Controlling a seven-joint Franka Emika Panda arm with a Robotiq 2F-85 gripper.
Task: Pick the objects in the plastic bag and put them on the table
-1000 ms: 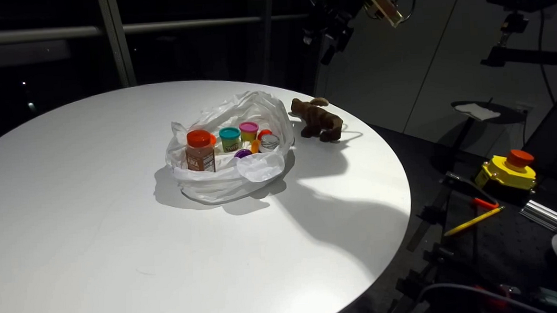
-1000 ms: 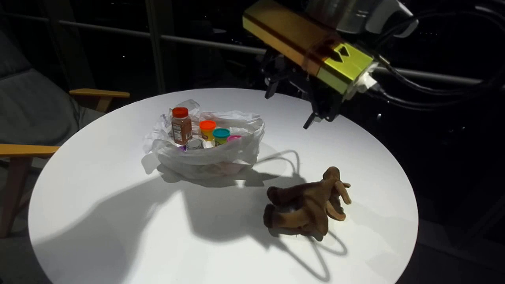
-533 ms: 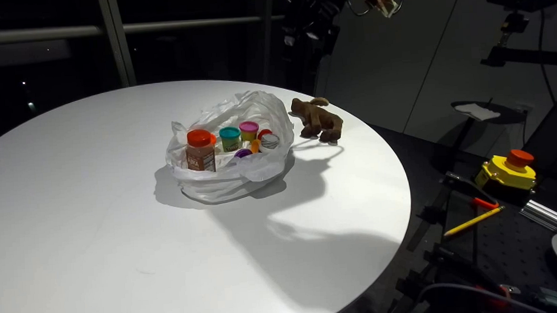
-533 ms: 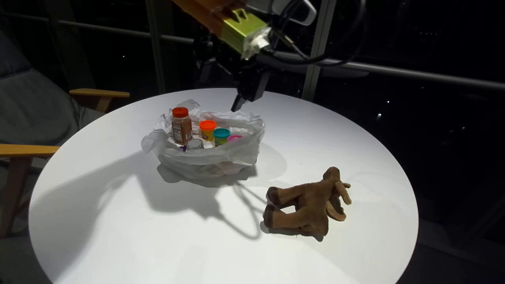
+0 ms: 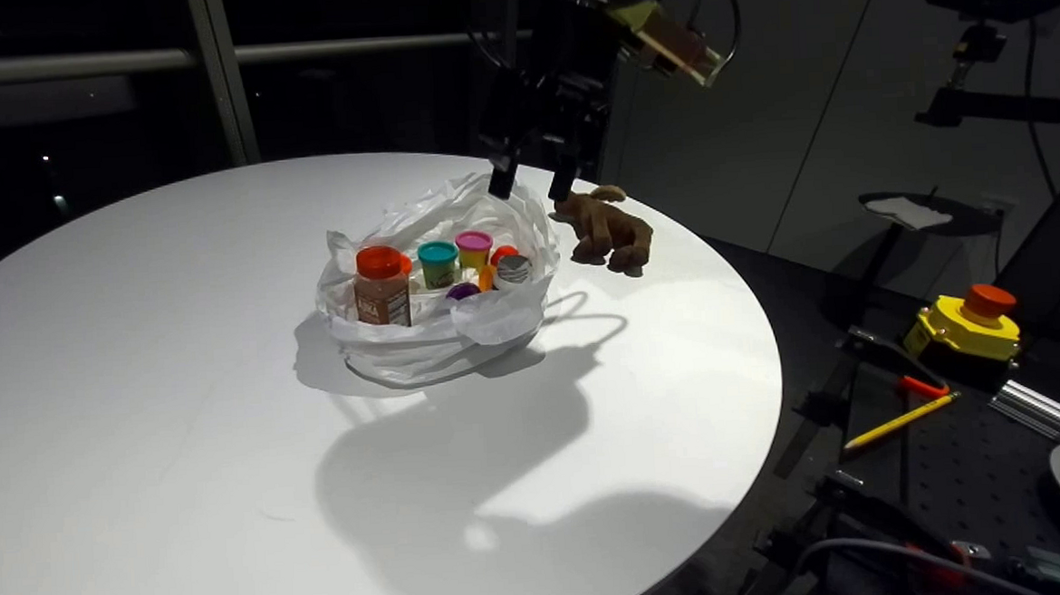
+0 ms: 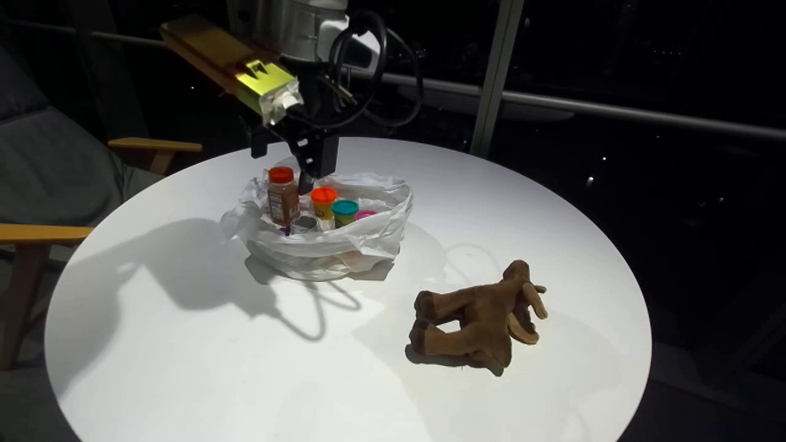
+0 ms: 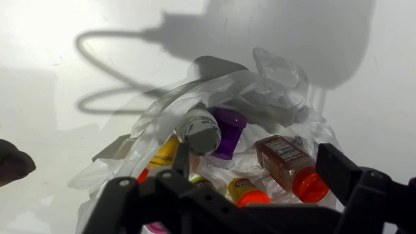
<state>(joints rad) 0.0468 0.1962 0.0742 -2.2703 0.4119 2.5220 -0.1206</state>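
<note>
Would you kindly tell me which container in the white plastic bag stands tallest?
The brown, red-lidded plastic jar: it rises clearly above every other, including the short, round teal-lidded tub and orange-lidded tub.

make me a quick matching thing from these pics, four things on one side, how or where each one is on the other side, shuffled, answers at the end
Things
1. plush toy
2. plastic bag
3. jar
4. gripper

Descriptions
A. white, thin and wrinkled
B. open, over the plastic bag
C. brown, lying on the table
D. red on top, inside the plastic bag

Right pairs: 1-C, 2-A, 3-D, 4-B
</note>
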